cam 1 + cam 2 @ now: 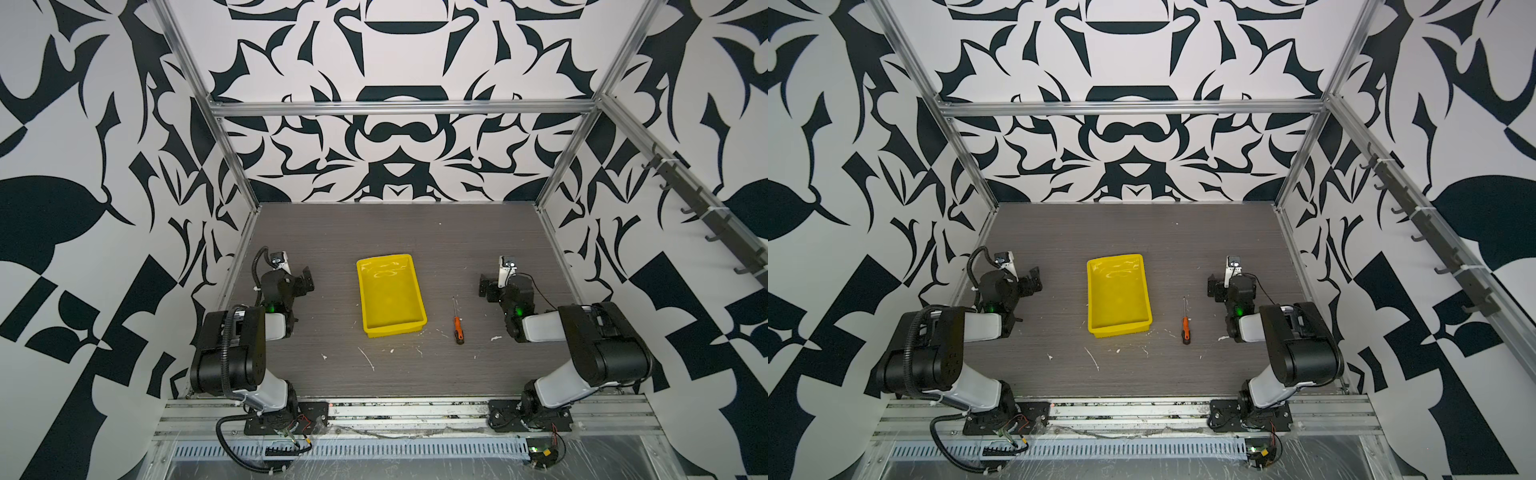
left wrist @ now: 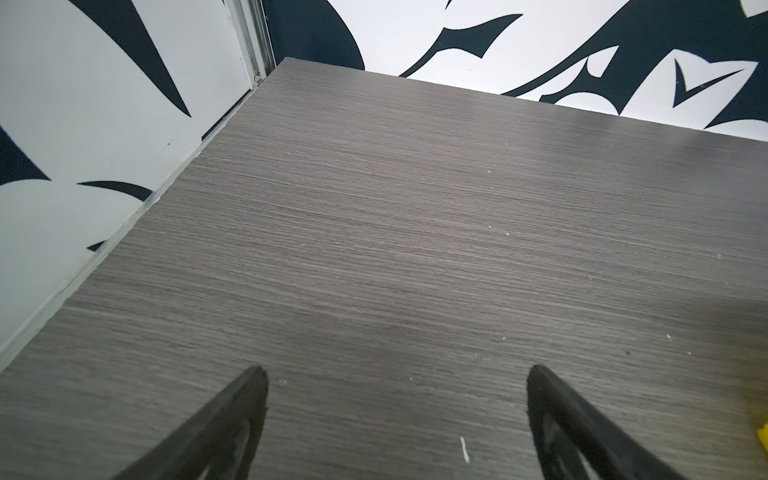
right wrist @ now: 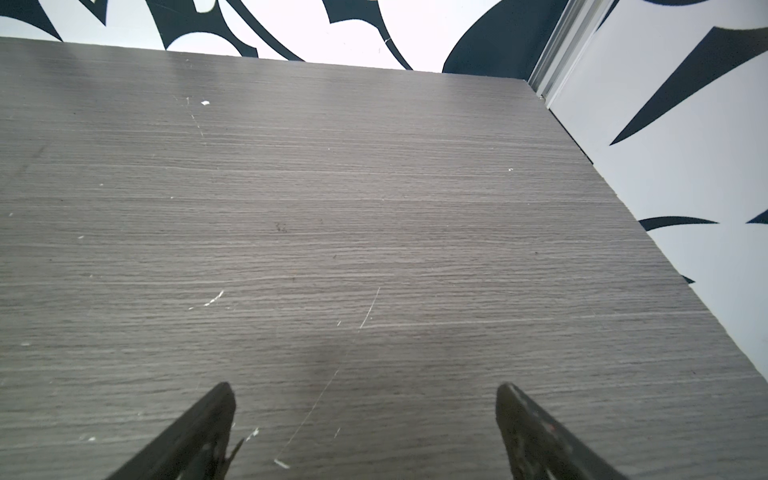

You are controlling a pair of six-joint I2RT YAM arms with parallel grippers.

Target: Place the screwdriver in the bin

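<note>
The screwdriver [image 1: 457,326] [image 1: 1185,328] has an orange handle with a black end cap. It lies flat on the grey table, right of the bin, with its thin shaft pointing toward the back wall. The yellow bin [image 1: 390,299] [image 1: 1119,297] sits empty mid-table; a sliver of its corner [image 2: 762,434] shows in the left wrist view. My left gripper [image 1: 305,282] [image 1: 1034,280] [image 2: 397,374] hangs open left of the bin. My right gripper [image 1: 484,286] [image 1: 1212,286] [image 3: 363,390] is open too, right of the screwdriver's tip and apart from it. Both wrist views show only bare table between the fingers.
Patterned walls and aluminium posts [image 1: 237,166] close in the table on three sides. A rail of hooks [image 1: 698,208] runs along the right wall. White flecks and scratches [image 1: 368,359] mark the tabletop near the front. Both arm bases are bolted to the front rail [image 1: 399,409].
</note>
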